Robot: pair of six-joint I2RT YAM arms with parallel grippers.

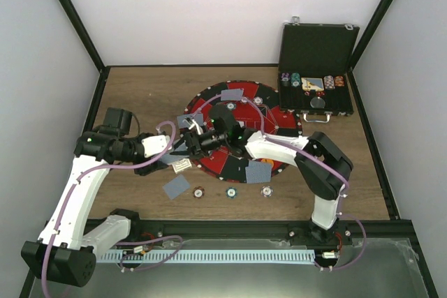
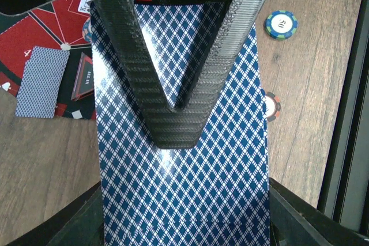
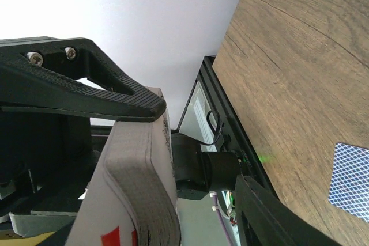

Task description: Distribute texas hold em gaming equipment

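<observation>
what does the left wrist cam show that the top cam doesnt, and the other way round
Only the left wrist view: the diamond pattern on the blue-backed card, and the left pincer shut on it, close up.
Only the top view: the open black case at the far right, with stored chips in it.
Both: the red-and-black mat, a blue-green chip lying off the mat, and a face-down card at the mat's edge.
</observation>
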